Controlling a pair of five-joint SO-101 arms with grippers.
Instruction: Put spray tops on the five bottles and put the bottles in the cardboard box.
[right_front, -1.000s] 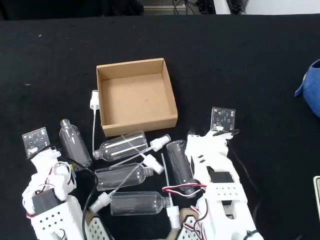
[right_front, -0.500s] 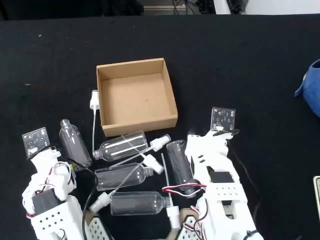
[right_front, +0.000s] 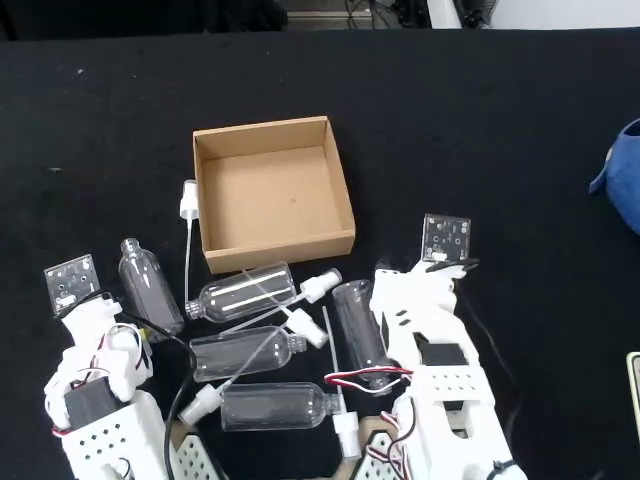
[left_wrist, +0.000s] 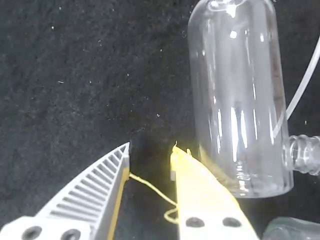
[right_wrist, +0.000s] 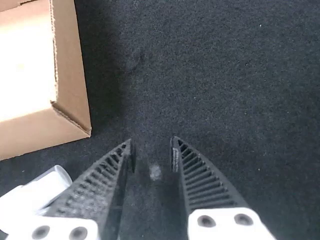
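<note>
1. The left gripper (left_wrist: 150, 147) sits low over the black cloth (right_front: 500, 130) at the near left. Its jaws are a narrow gap apart and hold nothing, with a thin yellow thread strung between them.
2. The leftmost bottle (right_front: 150, 287) is just beside it, clear plastic, lying down with its open neck pointing away from the arms. We can't tell from the left wrist view whether the fingertip touches it (left_wrist: 235, 100).
3. One white spray top (right_front: 188, 200) lies against the left wall of the cardboard box (right_front: 280, 247), its dip tube trailing back toward the arms.
4. The box is open-topped and sits mid-table, just beyond the bottle cluster.
5. Three more uncapped clear bottles (right_front: 240, 352) lie stacked side by side between the arms. Loose spray tops (right_front: 320, 285) and their tubes are crossed over and among them, so the space is tight.
6. The fifth bottle (right_front: 358, 335) lies alongside the right arm (right_front: 440, 390), partly under a red-white cable.
7. The right gripper (right_wrist: 151, 142) is over cloth near the box's near right corner, jaws a narrow gap apart and gripping nothing.
8. Black cloth extends right to a blue object (right_front: 622, 185) at the table edge.
</note>
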